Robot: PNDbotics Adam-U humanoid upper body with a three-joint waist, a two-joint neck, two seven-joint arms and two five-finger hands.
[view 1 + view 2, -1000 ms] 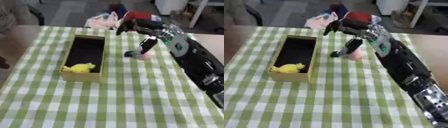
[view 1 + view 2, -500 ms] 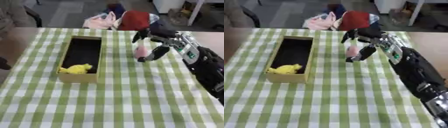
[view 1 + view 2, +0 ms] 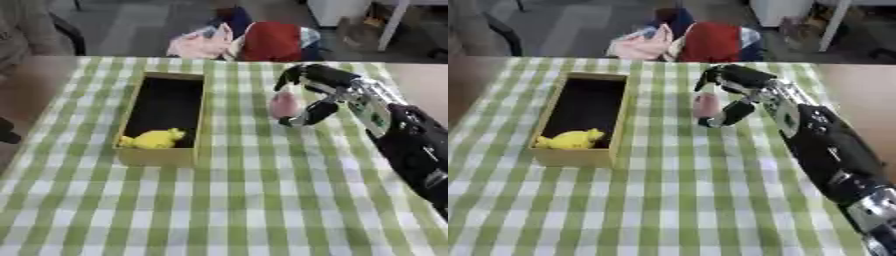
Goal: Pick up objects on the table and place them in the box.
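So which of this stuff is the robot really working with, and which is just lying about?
Working with: pink object on the table between the right robot hand's open fingers; wooden box; yellow toy inside it.

Lying about: checked tablecloth; pile of clothes beyond the table.

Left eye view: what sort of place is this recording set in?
Probably an indoor room or lab set up for tabletop trials: a table with green checked cloth, a wooden box, and bundled clothes or bags on the floor behind.
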